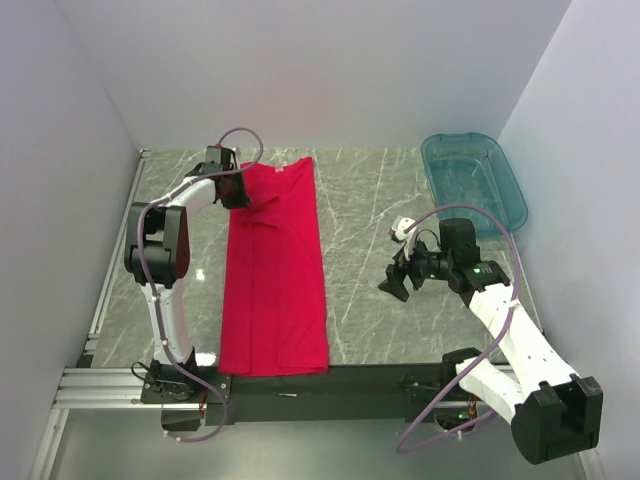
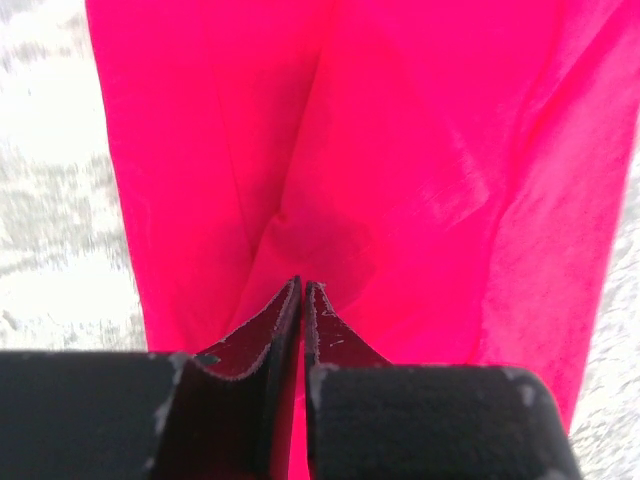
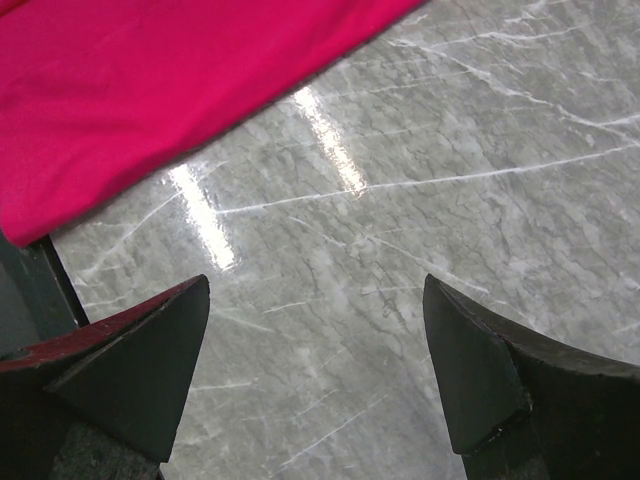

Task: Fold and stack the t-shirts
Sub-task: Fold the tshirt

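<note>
Left gripper point(image 2: 302, 288) pinches the red t-shirt point(image 2: 420, 150) at the far edge of the table point(image 1: 370, 200); right gripper point(image 3: 315, 285) gapes wide. I fear fabric slipping, bunching.

T-shirt point(image 1: 275, 290) lies lengthwise on table point(image 1: 370, 200), left of centre — bin point(image 1: 510, 195) far right, R arm point(image 1: 500, 310) in front of it.

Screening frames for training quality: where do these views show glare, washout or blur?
Top external: evenly lit and sharp, no hard shadows. Left wrist: the table beside the t-shirt washes out white; the red is saturated, showing little weave. Right wrist: two bright glare streaks on the table, veins otherwise crisp.
</note>
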You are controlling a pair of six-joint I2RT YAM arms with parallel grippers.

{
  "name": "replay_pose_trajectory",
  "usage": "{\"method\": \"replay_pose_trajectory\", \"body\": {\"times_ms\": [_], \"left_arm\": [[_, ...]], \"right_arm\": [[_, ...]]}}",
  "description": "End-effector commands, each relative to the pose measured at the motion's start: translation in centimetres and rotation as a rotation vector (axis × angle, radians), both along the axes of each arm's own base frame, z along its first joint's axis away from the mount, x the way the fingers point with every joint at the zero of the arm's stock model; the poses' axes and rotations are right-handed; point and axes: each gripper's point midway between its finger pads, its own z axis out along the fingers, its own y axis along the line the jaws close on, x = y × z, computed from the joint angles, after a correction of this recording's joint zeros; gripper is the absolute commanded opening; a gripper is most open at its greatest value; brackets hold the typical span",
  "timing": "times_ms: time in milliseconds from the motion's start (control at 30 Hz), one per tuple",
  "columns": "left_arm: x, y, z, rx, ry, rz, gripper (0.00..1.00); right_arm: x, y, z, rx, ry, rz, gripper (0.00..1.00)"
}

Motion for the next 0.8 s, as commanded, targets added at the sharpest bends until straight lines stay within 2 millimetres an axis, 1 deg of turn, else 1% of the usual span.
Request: {"method": "replay_pose_trajectory", "body": {"times_ms": [0, 167, 233, 267, 300, 333, 367, 400, 433, 467, 500, 533, 567, 600, 633, 667, 700, 733, 767], "left_arm": [[-0.7, -0.1, 0.3, 0.000, 0.014, 0.003, 0.11], [-1.1, -0.2, -0.7, -0.001, 0.051, 0.009, 0.11], [-1.0, -0.1, -0.5, 0.002, 0.041, 0.009, 0.11], [-0.8, 0.0, -0.1, 0.003, 0.024, 0.009, 0.10], [-0.4, 0.0, 2.4, -0.003, -0.041, 0.017, 0.10], [-0.1, 0.1, 3.7, -0.010, -0.118, 0.025, 0.13], [0.0, 0.1, 5.9, -0.022, -0.183, 0.030, 0.16], [-0.2, 0.1, 10.8, -0.039, -0.297, 0.034, 0.21], [-0.4, 0.1, 13.1, -0.048, -0.360, 0.030, 0.29], [-0.8, 0.2, 15.0, -0.055, -0.407, 0.030, 0.34], [-2.0, 0.4, 19.1, -0.072, -0.486, 0.046, 0.39], [-3.1, 0.8, 19.9, -0.080, -0.500, 0.059, 0.50], [-4.1, 1.4, 21.2, -0.091, -0.534, 0.075, 0.57], [-6.5, 2.0, 24.9, -0.111, -0.624, 0.090, 0.65], [-7.9, 3.0, 25.3, -0.126, -0.636, 0.161, 0.75], [-9.7, 4.5, 22.8, -0.125, -0.587, 0.237, 0.99], [-12.8, 5.3, 24.8, -0.204, -0.626, 0.318, 0.99], [-14.7, 6.0, 21.6, -0.215, -0.561, 0.360, 0.99], [-16.2, 6.8, 21.2, -0.242, -0.555, 0.385, 0.99]], "right_arm": [[0.5, 0.1, 1.6, 0.013, -0.044, 0.013, 0.93], [0.4, 0.2, 1.7, 0.015, -0.045, 0.013, 0.93], [0.4, 0.2, 1.8, 0.016, -0.045, 0.016, 0.93], [0.3, 0.1, 1.8, 0.016, -0.045, 0.014, 0.93], [0.2, 0.3, 1.8, 0.017, -0.048, 0.028, 0.93], [0.0, 0.4, 1.8, 0.020, -0.051, 0.043, 0.93], [-0.5, 0.5, 1.9, 0.021, -0.050, 0.062, 0.93], [-1.1, 1.1, 2.1, 0.043, -0.051, 0.108, 0.93], [-1.5, 1.4, 2.2, 0.031, -0.092, 0.172, 0.93], [-2.7, 1.7, 1.8, 0.023, -0.082, 0.232, 0.94], [-3.7, 2.8, 1.9, 0.002, -0.152, 0.350, 0.94], [-4.7, 3.6, 1.5, -0.019, -0.170, 0.414, 0.96], [-4.9, 4.4, 1.2, -0.047, -0.216, 0.456, 0.98], [-7.4, 6.4, 0.2, -0.069, -0.240, 0.580, 0.98], [-7.6, 6.8, -0.6, -0.120, -0.288, 0.614, 0.98], [-8.3, 7.5, -1.5, -0.136, -0.274, 0.671, 0.98], [-9.7, 8.7, -2.0, -0.143, -0.257, 0.747, 0.98], [-9.4, 8.9, -2.8, -0.197, -0.251, 0.742, 0.98], [-9.6, 9.8, -3.8, -0.237, -0.255, 0.776, 0.98]]}}
